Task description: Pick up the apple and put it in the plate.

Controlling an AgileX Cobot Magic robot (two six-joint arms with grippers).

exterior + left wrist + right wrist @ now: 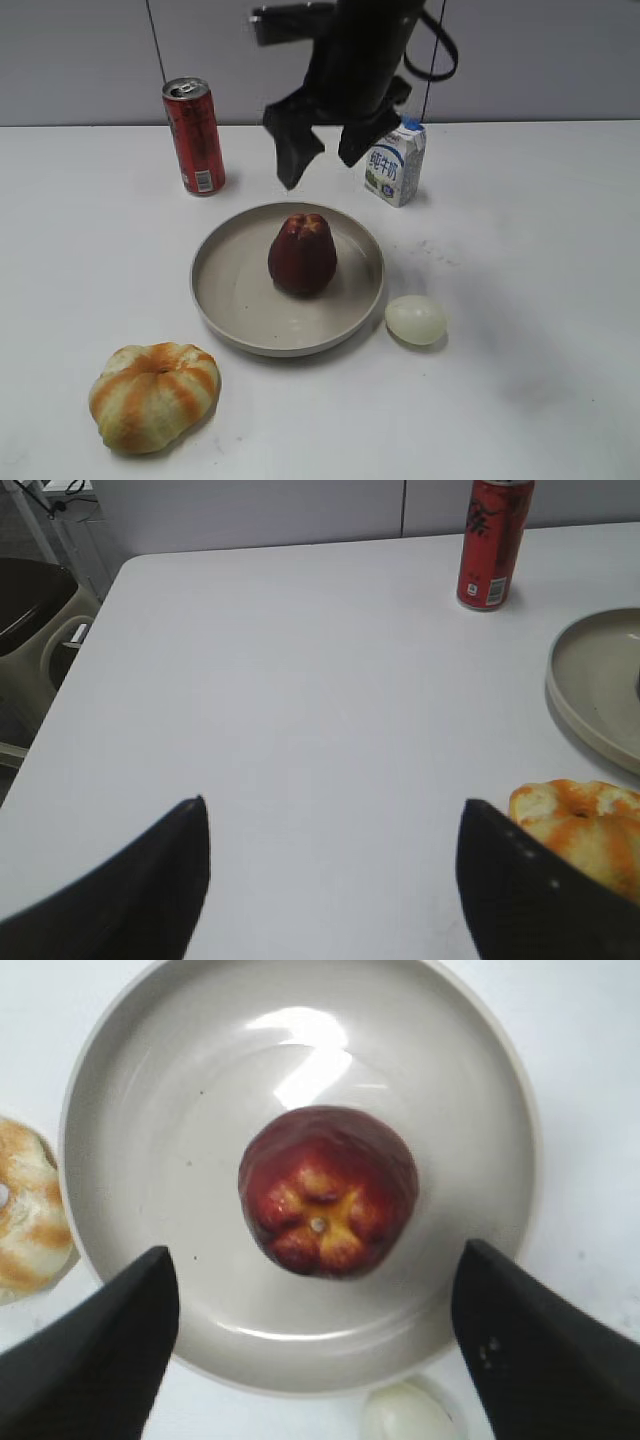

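Standing upright in the middle of the plate [215, 290], the apple [302, 254] is below the right gripper [325, 155], under its spread fingers [95, 1355] and not touched by them. The left gripper [335, 880] is also spread wide, holding nothing, beside the pumpkin bun [585, 825].

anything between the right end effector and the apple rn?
Nothing. In the right wrist view the open right end effector hangs above the apple, which sits alone in the plate; only air shows between them. The exterior view agrees.
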